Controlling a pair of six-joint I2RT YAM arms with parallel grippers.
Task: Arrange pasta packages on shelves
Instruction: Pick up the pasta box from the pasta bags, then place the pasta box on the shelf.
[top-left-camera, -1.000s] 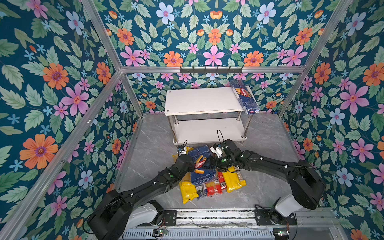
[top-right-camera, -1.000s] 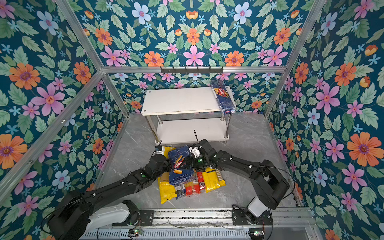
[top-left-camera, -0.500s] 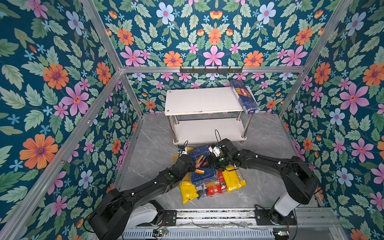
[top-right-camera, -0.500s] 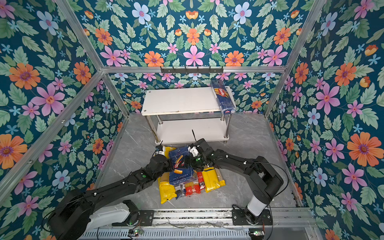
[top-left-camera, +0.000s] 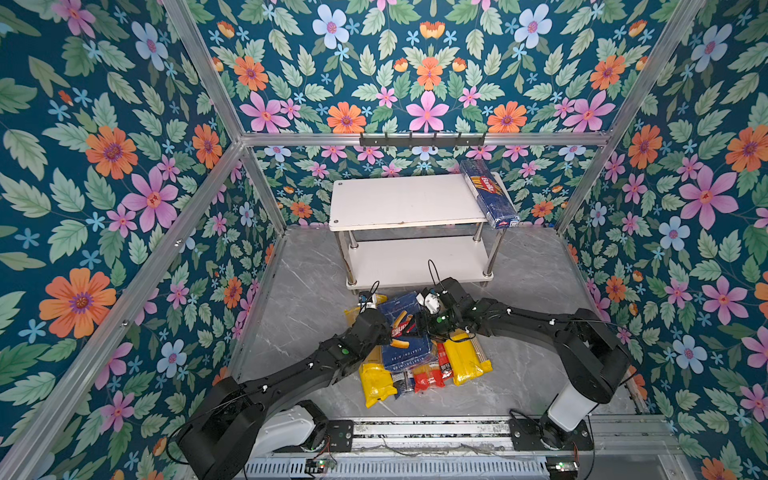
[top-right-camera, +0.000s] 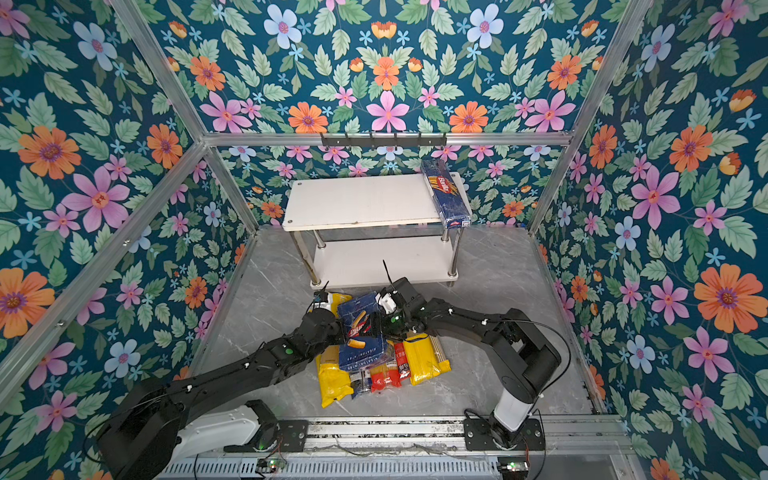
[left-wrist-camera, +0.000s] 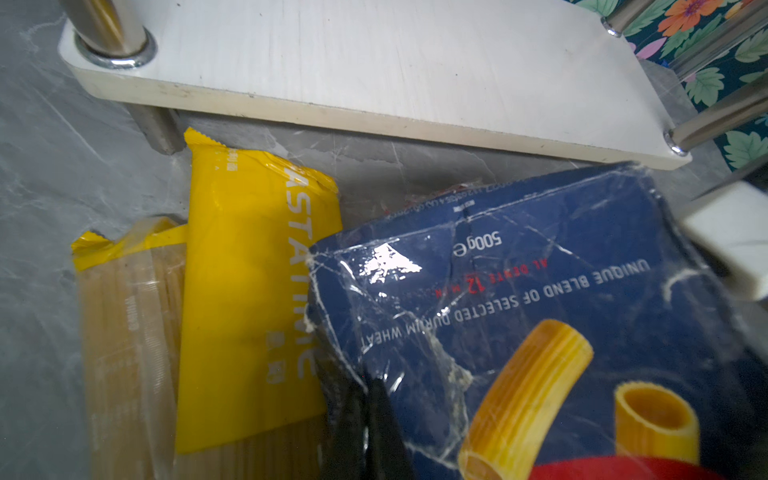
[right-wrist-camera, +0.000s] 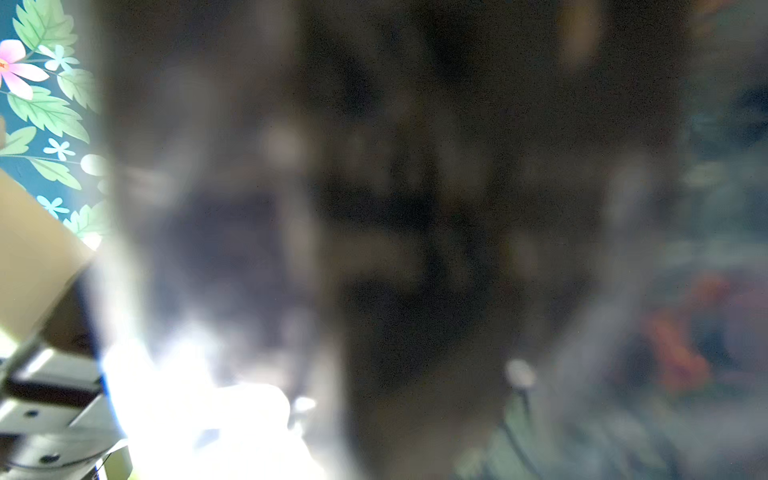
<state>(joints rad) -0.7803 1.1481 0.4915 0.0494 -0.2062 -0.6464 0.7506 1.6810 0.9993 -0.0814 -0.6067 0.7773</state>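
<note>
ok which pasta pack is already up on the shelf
The long blue Barilla spaghetti pack, lying at the right end of the rack's top board; all the others lie heaped on the floor.

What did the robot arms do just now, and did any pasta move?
The right hand slid a little closer to the dark-blue rigatoni bag and is pressed against its side; whether it grips, I cannot tell. The left hand stayed shut on the bag's other edge. The blue spaghetti pack on the rack's top shelf and the pile on the floor stayed put.
</note>
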